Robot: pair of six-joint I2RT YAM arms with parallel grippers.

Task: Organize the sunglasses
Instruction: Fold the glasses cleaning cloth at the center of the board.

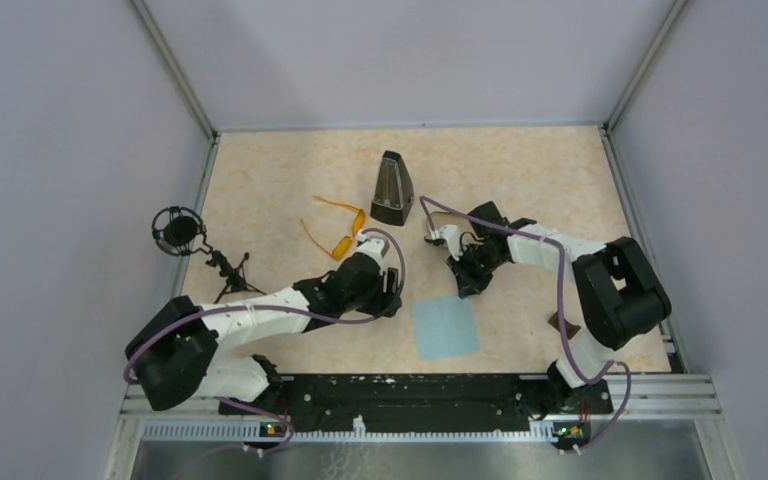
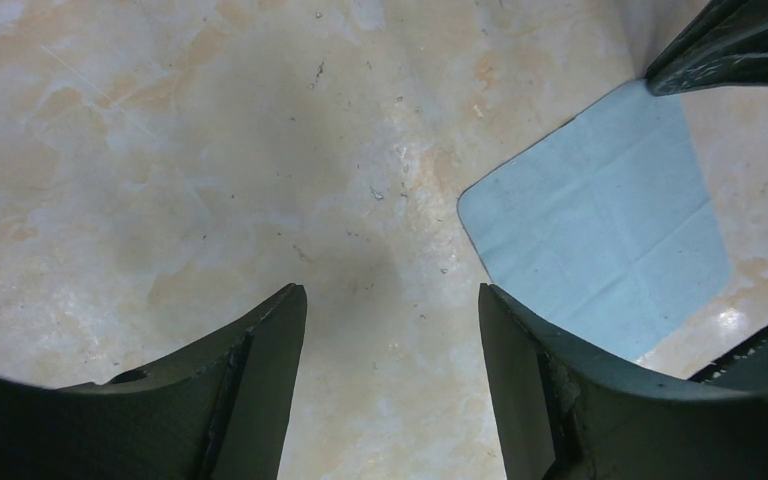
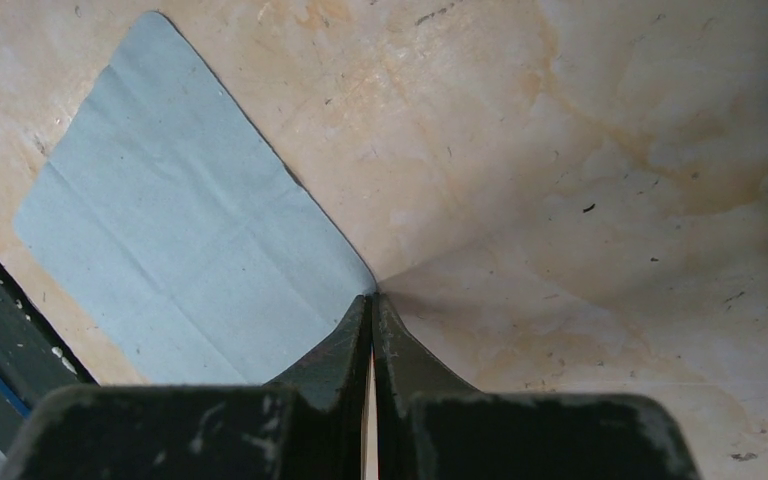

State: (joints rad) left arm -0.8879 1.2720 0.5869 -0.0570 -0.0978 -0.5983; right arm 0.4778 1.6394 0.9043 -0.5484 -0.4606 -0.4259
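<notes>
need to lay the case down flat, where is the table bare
Widest bare patch: the far right corner of the marbled beige table, between the upright black wedge-shaped case and the right edge. A smaller one lies far left, behind the orange-lensed sunglasses. The centre is crowded: the left tool, the right tool and the light blue square cloth sit close together.

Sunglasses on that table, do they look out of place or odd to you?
Somewhat: the sunglasses lie on the bare table with arms unfolded, beside the black case rather than in it. Nothing looks broken or spilled.
</notes>
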